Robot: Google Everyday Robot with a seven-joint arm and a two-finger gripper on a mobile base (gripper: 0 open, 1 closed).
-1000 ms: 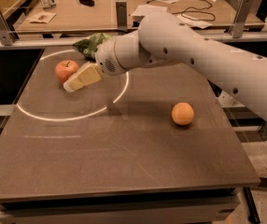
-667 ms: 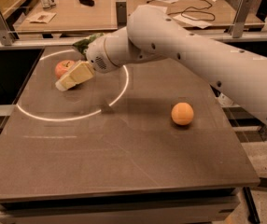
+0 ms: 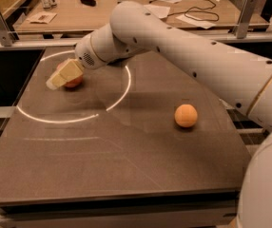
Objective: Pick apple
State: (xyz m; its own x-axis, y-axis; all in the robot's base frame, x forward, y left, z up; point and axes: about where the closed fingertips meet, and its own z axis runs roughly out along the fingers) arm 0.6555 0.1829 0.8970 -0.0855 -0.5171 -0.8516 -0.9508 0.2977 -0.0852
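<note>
The red-orange apple (image 3: 74,82) lies on the dark table (image 3: 126,165) at the far left, inside a white ring of light (image 3: 55,120). Mainly its lower right part shows. My cream-coloured gripper (image 3: 61,76) reaches down from the white arm (image 3: 174,46) and sits right over and in front of the apple, covering most of it. I cannot tell whether it touches the apple.
An evenly orange round orange (image 3: 186,115) lies on the table to the right, well apart from the apple. A second wooden table (image 3: 107,13) with papers, a cable and small items stands behind. Metal rails run along the far edge.
The gripper has moved left across the table and now covers the apple, which was showing beside it before. The orange has not moved.
</note>
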